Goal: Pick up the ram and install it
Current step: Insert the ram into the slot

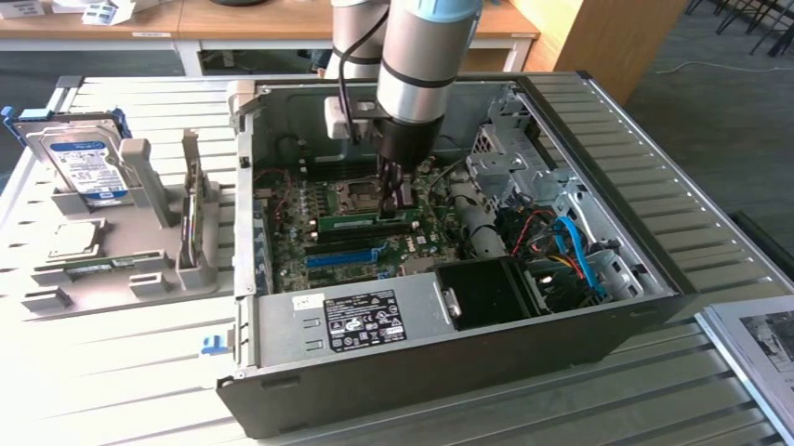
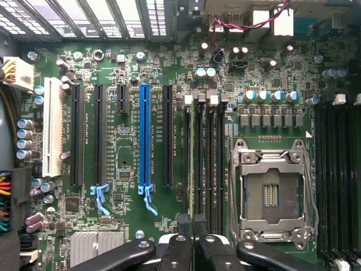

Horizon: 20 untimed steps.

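Note:
The ram (image 1: 351,223) is a thin green stick standing on edge across the motherboard (image 1: 297,200) inside the open computer case, between the CPU socket (image 1: 360,193) and the blue slot (image 1: 341,255). My gripper (image 1: 399,210) reaches down into the case at the stick's end on the exterior view's right, its fingers shut on it. In the wrist view the ram (image 2: 194,164) shows edge-on as a narrow strip in line with a black memory slot, running up from between the closed fingertips (image 2: 182,224) of the gripper (image 2: 193,226). The blue slot (image 2: 145,135) lies parallel to it.
The case walls (image 1: 620,186) ring the board. A power supply (image 1: 360,316) and a black fan housing (image 1: 490,288) sit at the near side, with cables (image 1: 564,246) on the exterior view's right. A grey rack (image 1: 125,269) with a hard drive (image 1: 81,167) stands on the exterior view's left.

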### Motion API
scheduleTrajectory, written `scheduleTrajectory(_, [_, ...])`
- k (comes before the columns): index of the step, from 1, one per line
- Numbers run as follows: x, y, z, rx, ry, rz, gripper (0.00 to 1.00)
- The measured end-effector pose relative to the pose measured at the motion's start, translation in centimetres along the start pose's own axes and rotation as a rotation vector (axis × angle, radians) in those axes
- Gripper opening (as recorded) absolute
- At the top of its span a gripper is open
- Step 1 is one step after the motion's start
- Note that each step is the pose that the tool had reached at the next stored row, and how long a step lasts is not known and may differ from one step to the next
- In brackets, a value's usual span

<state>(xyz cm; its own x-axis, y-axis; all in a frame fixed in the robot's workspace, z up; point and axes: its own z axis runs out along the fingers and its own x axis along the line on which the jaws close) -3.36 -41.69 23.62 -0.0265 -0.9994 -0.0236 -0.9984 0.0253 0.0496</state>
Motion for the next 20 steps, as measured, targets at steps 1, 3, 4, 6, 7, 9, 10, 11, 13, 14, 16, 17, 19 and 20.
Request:
scheduleTrajectory(1, [0.0, 0.0, 0.03, -0.0001, 0.0001, 0.0, 0.12])
scheduleTrajectory(3, [0.0, 0.0, 0.09, -0.0001, 0.0001, 0.0, 0.12])
scheduleTrajectory(4, [0.0, -0.01, 0.11, 0.0, 0.0001, 0.0, 0.12])
scheduleTrajectory(6, [0.01, -0.01, 0.16, 0.0, 0.0001, 0.0, 0.12])
scheduleTrajectory(7, [0.01, -0.01, 0.18, 0.0, 0.0001, 0.0, 0.12])
scheduleTrajectory(9, [0.01, -0.01, 0.18, -0.0001, 0.0002, 0.0, 0.12])
scheduleTrajectory(10, [0.01, -0.01, 0.19, 0.0, 0.0001, 0.0, 0.12])
scheduleTrajectory(11, [0.0, -0.01, 0.19, 0.0, 0.0, 0.0, 0.12])
scheduleTrajectory(13, [0.0, -0.01, 0.19, 0.0, 0.0, 0.0, 0.12])
scheduleTrajectory(14, [0.0, -0.01, 0.2, 0.0001, -0.0001, 0.0, 0.12])
scheduleTrajectory(16, [-0.04, -0.01, 0.22, 0.0001, -0.0003, 0.0, 0.12])
scheduleTrajectory(17, [-0.04, -0.01, 0.21, 0.0001, -0.0002, 0.0, 0.12])
scheduleTrajectory(19, [-0.04, -0.01, 0.21, 0.0, -0.0001, 0.0, 0.12])
scheduleTrajectory(20, [-0.04, -0.01, 0.21, 0.0, 0.0, 0.0, 0.12])
